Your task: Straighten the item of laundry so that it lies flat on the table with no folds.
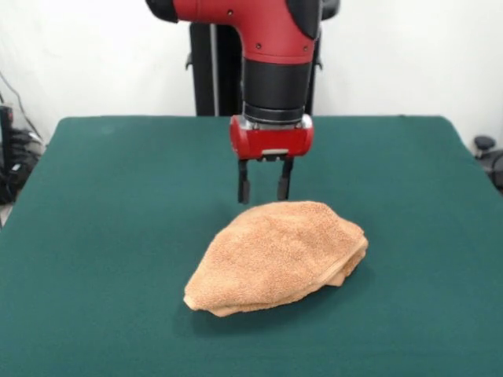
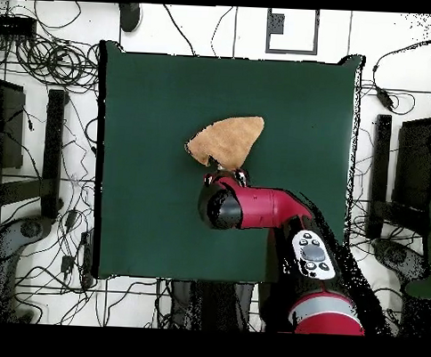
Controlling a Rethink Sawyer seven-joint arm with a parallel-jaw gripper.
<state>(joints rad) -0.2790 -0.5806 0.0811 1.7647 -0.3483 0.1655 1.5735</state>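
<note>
gripper — jaws parted, empty — hangs just above the far edge of the folded towel, which extends toward the camera.

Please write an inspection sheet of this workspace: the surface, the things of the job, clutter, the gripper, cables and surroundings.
Surface: table covered in dark green cloth; nothing on it but the towel.
Job's things: orange-tan towel lies near the middle, folded over into stacked layers, not flat; no tag or stripes visible.
Clutter: nothing seen on the table.
Gripper: gripper open, pointing down, just above the towel's far edge, not holding it.
Cables: many black cables lie on the floor around the table.
Surroundings: white wall behind the robot; dark equipment beside the table; no person seen.
</note>
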